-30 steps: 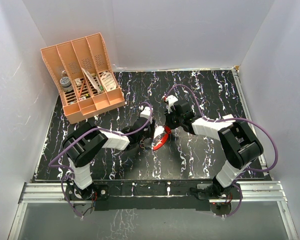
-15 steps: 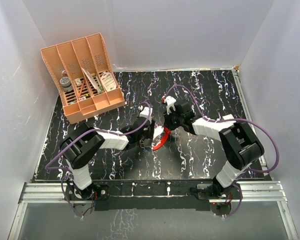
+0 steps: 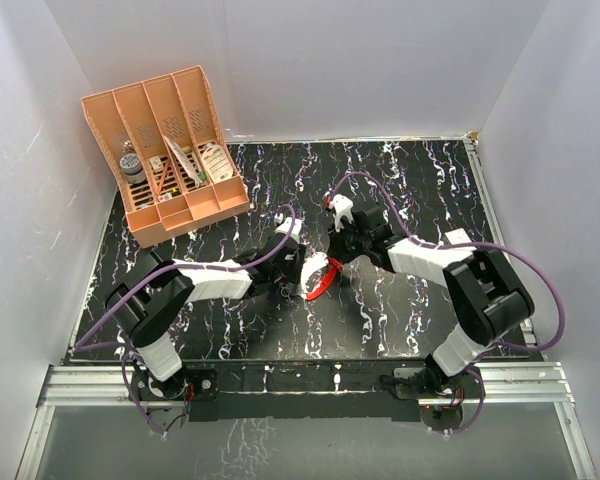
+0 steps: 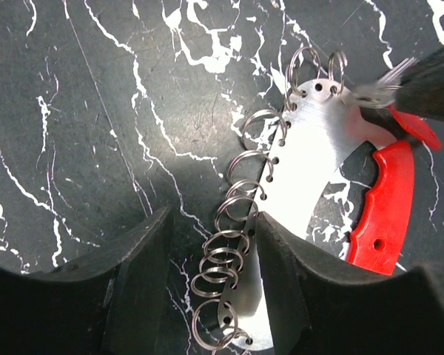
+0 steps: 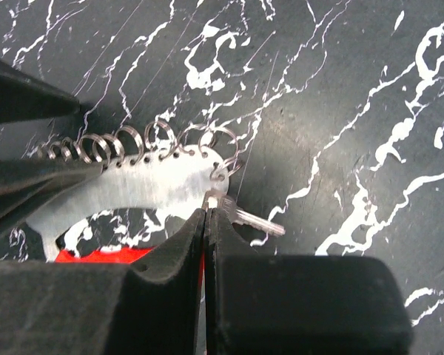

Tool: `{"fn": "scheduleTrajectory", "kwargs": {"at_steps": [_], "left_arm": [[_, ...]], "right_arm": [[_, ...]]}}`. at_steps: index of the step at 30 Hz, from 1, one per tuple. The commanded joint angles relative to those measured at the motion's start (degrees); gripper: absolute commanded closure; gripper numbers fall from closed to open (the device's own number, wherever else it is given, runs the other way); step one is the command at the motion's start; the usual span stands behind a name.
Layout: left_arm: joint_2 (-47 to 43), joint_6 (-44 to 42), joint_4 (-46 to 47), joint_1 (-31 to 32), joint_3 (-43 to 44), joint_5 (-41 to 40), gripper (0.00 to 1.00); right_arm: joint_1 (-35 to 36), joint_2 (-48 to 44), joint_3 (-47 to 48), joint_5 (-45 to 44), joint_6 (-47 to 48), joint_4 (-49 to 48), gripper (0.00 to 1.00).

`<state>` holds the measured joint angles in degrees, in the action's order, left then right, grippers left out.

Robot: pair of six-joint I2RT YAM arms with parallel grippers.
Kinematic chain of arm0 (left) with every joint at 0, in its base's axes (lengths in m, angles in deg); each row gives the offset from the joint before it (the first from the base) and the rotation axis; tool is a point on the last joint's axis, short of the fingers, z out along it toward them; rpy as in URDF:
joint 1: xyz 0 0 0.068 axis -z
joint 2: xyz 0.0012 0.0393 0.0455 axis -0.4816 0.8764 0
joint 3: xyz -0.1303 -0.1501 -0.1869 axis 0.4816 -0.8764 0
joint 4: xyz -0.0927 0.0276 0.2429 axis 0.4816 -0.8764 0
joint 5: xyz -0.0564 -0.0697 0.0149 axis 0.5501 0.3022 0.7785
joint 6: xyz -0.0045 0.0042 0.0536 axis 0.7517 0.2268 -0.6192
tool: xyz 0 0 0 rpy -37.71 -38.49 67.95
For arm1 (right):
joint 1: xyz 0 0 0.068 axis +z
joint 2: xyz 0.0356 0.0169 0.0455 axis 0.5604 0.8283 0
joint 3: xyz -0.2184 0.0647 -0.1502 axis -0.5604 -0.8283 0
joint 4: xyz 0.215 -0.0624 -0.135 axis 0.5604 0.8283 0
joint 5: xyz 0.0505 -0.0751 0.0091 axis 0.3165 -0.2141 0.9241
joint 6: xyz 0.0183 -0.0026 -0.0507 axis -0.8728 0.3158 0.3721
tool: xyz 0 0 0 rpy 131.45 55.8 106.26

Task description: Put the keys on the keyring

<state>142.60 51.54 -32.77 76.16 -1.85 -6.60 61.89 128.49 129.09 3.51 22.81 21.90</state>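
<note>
While the right gripper (image 5: pixel 207 211) stays pressed together on the small silver-bladed key (image 5: pixel 255 220), the left gripper (image 4: pixel 211 244) is the one that has changed. Over the last second it has stayed in about the same place over the black, white-veined marble tabletop (image 3: pixel 410 320), and its jaws have spread wider. Now they stand apart on both sides of the row of little wire split rings (image 4: pixel 233 214). These rings hang along the edge of the keyring (image 4: pixel 311 163), the long oval loop with a flat silvery-white side and a red curved plastic side.

I judge that the left gripper is letting go or re-setting its hold. If so, the keyring lies loose on the table just when the key arrives at its end, and it may slide if I push there.

The keyring rests on the tabletop between the two grippers. The key is at its end nearest the right gripper, with the blade just beside the last ring.

The head of the key is hidden inside the closed fingers. I cannot make out whether the key is already threaded into a ring. I also cannot tell whether the left gripper's inner jaw touches the silvery plate or only hangs over it. In the top view most of the keyring shows between the grippers.
</note>
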Motion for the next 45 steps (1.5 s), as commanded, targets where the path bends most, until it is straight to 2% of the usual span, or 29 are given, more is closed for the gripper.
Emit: {"fn": "scheduleTrajectory", "kwargs": {"at_steps": [1, 6, 15, 21, 33, 45], "left_arm": [[-3.68, -0.69, -5.94, -0.32, 0.80, 0.00, 0.51], [-6.74, -1.09, -5.52, -1.03, 1.45, 3.47, 0.49], [-17.94, -3.79, 4.15, -1.28, -4.10, 12.25, 0.50], [-23.80, -3.67, 8.18, -1.71, -7.21, 15.81, 0.57], [-19.88, -5.67, 13.03, -1.81, -8.27, 20.96, 0.67], [-17.84, -7.46, 18.71, -1.76, -9.22, 23.18, 0.69]], "right_arm": [[-0.23, -7.34, -2.74, 1.85, 0.97, -2.49, 1.00], [-0.22, -11.49, -4.04, 6.17, 2.01, -0.27, 1.00], [-0.21, -13.50, -3.56, 14.82, 5.01, 0.72, 1.00], [-0.17, -13.37, -1.66, 19.33, 4.93, 0.41, 1.00], [-0.13, -13.66, 1.50, 23.67, 5.51, 0.98, 1.00], [-0.13, -13.15, 2.91, 26.38, 7.19, 2.27, 1.00]]}}
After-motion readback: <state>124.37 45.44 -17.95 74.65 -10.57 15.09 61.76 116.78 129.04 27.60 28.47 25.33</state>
